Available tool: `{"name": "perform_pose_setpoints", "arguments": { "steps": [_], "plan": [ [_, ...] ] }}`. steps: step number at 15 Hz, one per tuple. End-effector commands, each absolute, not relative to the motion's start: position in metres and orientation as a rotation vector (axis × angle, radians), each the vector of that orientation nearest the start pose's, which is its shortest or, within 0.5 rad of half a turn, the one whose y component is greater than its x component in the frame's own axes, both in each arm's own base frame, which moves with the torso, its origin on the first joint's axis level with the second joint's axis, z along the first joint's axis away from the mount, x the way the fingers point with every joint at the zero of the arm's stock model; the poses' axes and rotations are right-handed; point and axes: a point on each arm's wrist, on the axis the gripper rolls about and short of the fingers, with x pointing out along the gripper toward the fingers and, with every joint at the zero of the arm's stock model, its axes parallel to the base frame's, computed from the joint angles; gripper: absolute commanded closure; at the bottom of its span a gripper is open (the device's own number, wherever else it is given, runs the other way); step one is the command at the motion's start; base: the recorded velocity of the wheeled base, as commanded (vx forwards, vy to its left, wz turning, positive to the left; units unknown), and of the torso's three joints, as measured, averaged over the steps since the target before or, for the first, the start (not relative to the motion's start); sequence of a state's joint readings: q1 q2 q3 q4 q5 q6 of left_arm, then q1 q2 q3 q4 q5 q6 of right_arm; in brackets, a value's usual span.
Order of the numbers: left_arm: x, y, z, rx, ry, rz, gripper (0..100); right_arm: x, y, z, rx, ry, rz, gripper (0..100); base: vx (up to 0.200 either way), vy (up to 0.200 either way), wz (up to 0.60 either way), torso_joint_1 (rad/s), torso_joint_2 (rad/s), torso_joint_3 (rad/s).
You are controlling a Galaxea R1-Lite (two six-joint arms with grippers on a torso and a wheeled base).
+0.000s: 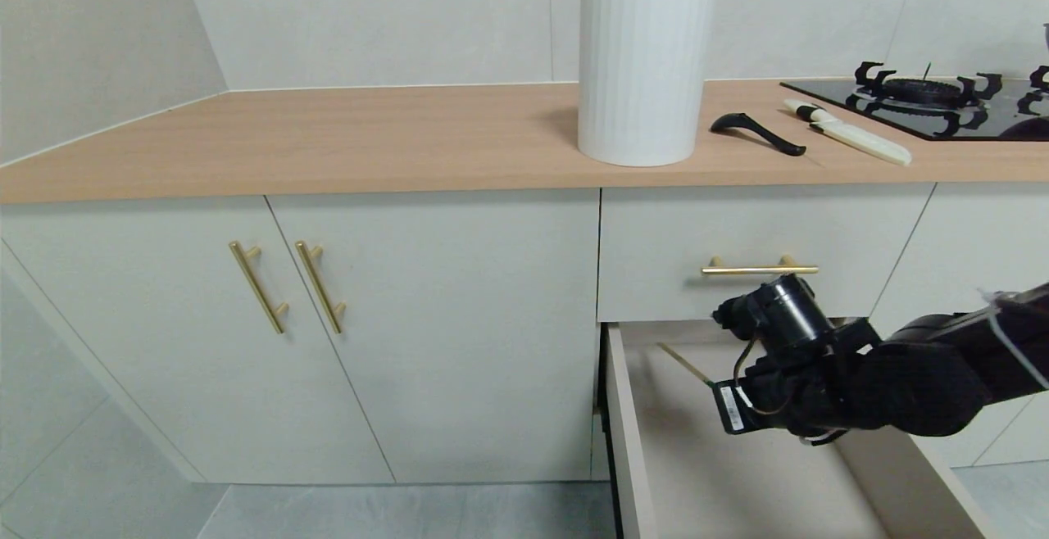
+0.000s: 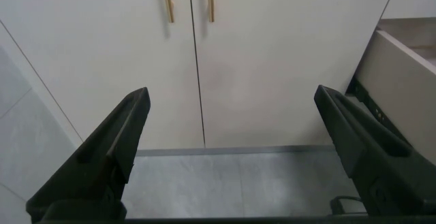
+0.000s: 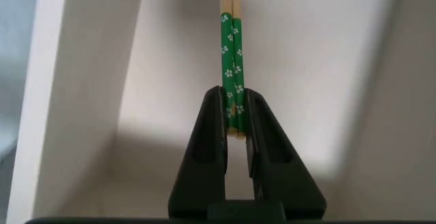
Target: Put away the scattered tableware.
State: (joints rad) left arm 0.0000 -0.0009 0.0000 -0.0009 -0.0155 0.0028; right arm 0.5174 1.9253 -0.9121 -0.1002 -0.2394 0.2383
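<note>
2 chopsticks (image 3: pixel 231 54) sit pinched in the right gripper (image 3: pixel 235 96) over the open drawer (image 1: pixel 627 424), best lowered nearly flat before release so neither bounces out.

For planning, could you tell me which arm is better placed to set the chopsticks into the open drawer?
Right: the right gripper is shut on the chopsticks above the open drawer; the left gripper is open, facing the cupboard doors.

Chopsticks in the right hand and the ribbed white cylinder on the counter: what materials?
The chopsticks: likely bamboo or wood, bare tan shafts, gripped end painted green with white flowers. The white cylinder: matte, vertically fluted, no shiny highlights; ceramic or plastic, can't tell which.
</note>
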Motion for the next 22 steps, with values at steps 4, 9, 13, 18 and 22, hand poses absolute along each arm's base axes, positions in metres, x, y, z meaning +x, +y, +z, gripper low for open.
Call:
{"name": "perform_pose_setpoints", "arguments": {
  "steps": [4, 9, 13, 18, 22],
  "plan": [
    [-0.023, 0.0, 0.076, 0.003, -0.002, -0.015, 0, 0.302, 0.175, 0.038, -0.122, 0.876, 0.102, 100, 0.0, 0.0, 0.0, 0.0, 0.0, 0.0],
    [-0.023, 0.0, 0.076, 0.003, -0.002, -0.015, 0, 0.3, 0.181, 0.012, -0.158, 0.946, 0.099, 100, 0.0, 0.0, 0.0, 0.0, 0.0, 0.0],
    [-0.023, 0.0, 0.076, 0.003, -0.002, -0.015, 0, 0.297, 0.185, -0.018, -0.21, 1.015, 0.086, 100, 0.0, 0.0, 0.0, 0.0, 0.0, 0.0],
    [-0.023, 0.0, 0.075, 0.003, 0.0, -0.015, 0, 0.298, 0.187, -0.029, -0.191, 1.036, 0.073, 100, 0.0, 0.0, 0.0, 0.0, 0.0, 0.0],
    [-0.023, 0.0, 0.076, 0.003, -0.002, -0.015, 0, 0.301, 0.188, -0.033, -0.184, 1.039, 0.065, 100, 0.0, 0.0, 0.0, 0.0, 0.0, 0.0]
  ]
}}
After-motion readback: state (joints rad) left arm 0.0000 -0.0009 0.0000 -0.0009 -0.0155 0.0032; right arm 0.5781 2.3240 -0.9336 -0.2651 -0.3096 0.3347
